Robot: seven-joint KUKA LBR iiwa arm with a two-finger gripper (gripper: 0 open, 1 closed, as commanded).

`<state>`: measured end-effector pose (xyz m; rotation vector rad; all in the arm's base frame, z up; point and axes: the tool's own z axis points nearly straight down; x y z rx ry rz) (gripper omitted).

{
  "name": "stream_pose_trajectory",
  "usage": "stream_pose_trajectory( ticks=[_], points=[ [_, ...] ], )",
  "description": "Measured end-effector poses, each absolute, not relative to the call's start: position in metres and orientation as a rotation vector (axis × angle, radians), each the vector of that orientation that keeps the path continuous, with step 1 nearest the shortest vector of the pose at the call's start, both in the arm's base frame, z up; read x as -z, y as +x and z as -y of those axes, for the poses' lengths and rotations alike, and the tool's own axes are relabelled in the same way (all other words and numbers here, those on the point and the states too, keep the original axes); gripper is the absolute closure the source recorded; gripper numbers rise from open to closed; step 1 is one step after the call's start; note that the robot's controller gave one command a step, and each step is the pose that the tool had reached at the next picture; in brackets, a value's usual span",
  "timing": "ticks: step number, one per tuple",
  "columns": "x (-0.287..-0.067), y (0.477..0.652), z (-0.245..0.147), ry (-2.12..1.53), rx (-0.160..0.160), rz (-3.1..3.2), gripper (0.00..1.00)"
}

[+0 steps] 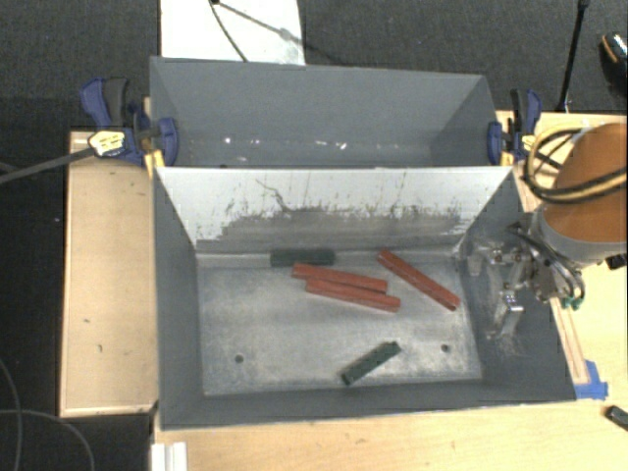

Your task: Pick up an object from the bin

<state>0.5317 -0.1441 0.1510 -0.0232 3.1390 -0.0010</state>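
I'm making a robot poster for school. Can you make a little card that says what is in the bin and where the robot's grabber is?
Bin: grey metal bin
Middle: pair of long red-brown sticks, side by side
Right of the pair: slanted red-brown stick
Back: dark green bar by the back wall
Front: dark green bar near the front, tilted
Gripper: gripper at the bin's right side, holding nothing
Nearest to gripper: the slanted red-brown stick, not touched

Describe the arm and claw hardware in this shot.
The claw is bare silver-grey metal, angular, with small brackets. Above it, a rounded orange cover sits on the wrist, and black cables loop across the cover's left side. No markings are legible.
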Motion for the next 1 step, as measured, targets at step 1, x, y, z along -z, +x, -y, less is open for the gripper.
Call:
stream_pose_trajectory(
  ticks=[1],
  points=[
    [-0.0669, 0.5724, 0.1176, -0.118, -0.003, -3.140, 0.00]
  ],
)
